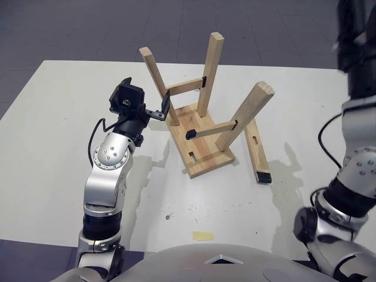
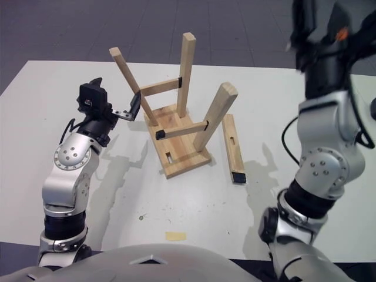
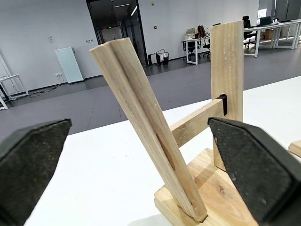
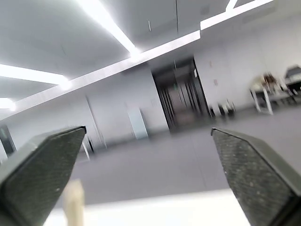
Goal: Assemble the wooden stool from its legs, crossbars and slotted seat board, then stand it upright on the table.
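Pale wooden seat board flat on white table, three legs standing up from it, all leaning, one crossbar joining far two, second crossbar sticking out from near leg, fourth leg lying loose just beside board.

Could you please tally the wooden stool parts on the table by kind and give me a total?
Standing legs: 3
Lying leg: 1
Crossbars: 2
Seat board: 1
Total: 7
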